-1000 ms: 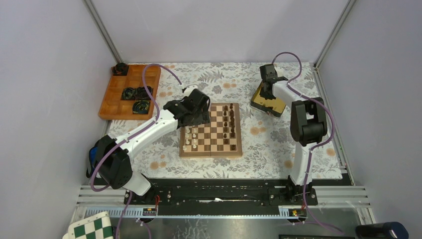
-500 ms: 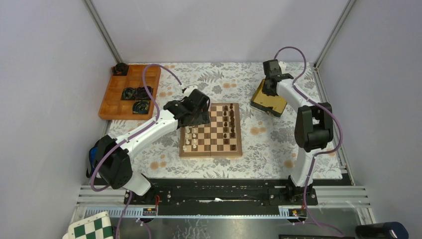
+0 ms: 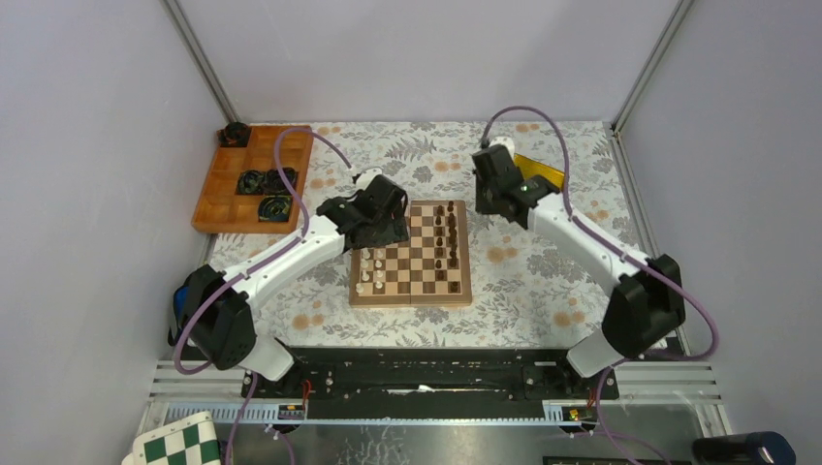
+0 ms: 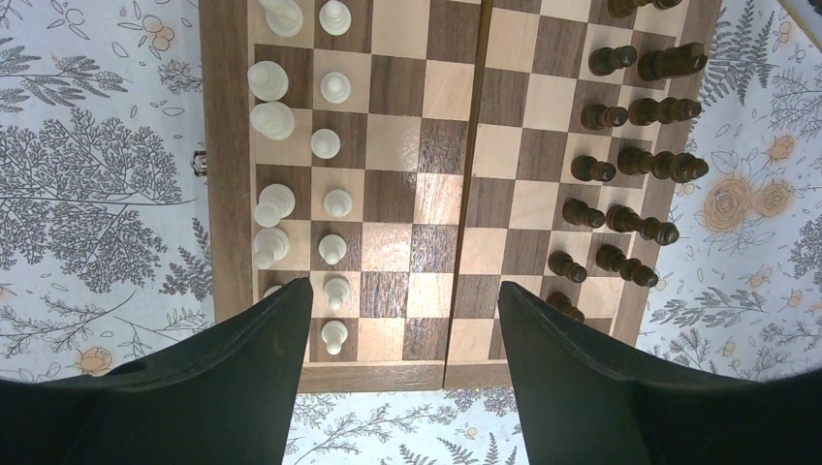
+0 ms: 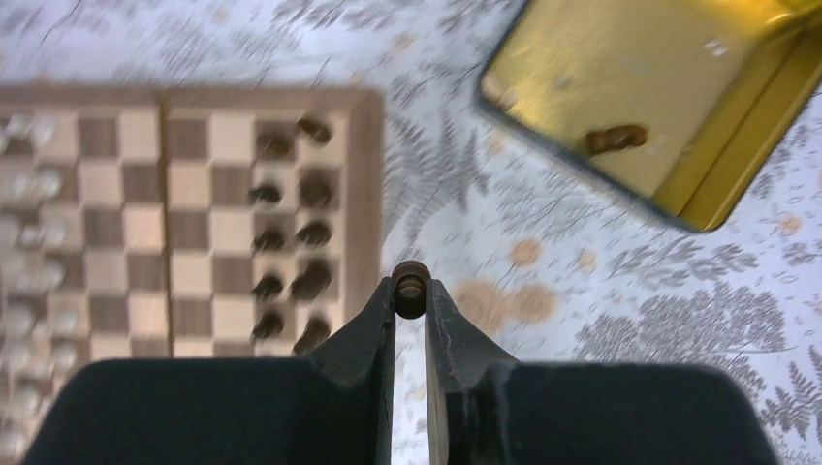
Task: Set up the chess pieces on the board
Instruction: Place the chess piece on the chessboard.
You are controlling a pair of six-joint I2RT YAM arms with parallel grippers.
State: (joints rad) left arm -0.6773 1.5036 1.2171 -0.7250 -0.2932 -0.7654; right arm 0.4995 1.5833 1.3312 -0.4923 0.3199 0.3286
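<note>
We find the board (image 3: 412,254) lying flat around the middle of the floral-clothed table (image 3: 523,281), its sides square to the table edges. The cream-white chessmen (image 4: 332,199) stand in two files along the board's left edge. The dark brown chessmen (image 4: 620,165) stand in two files along its right edge, and the squares between the two sets are bare.

Our left gripper (image 4: 405,291) hangs over the far left corner of the board. Its fingers (image 4: 262,358) are spread wide, with nothing between them but the squares below.

Our right gripper (image 5: 410,291) is over the cloth just off the board's far right corner, between the board and a gold tin (image 5: 630,77) that sits toward the far right corner of the table. Its fingers are drawn narrow and pinch a small dark chessman (image 5: 410,279) with a rounded top at their very tips. It is too small for us to tell which piece it is. A lone dark piece (image 5: 615,140) lies on its side in the tin.

An orange tray (image 3: 225,194) with black ring-shaped items (image 3: 274,206) in its compartments rests at the far left corner of the table. A green-and-white checkered board (image 3: 179,441) pokes in below the near left edge, beyond the arm bases.
</note>
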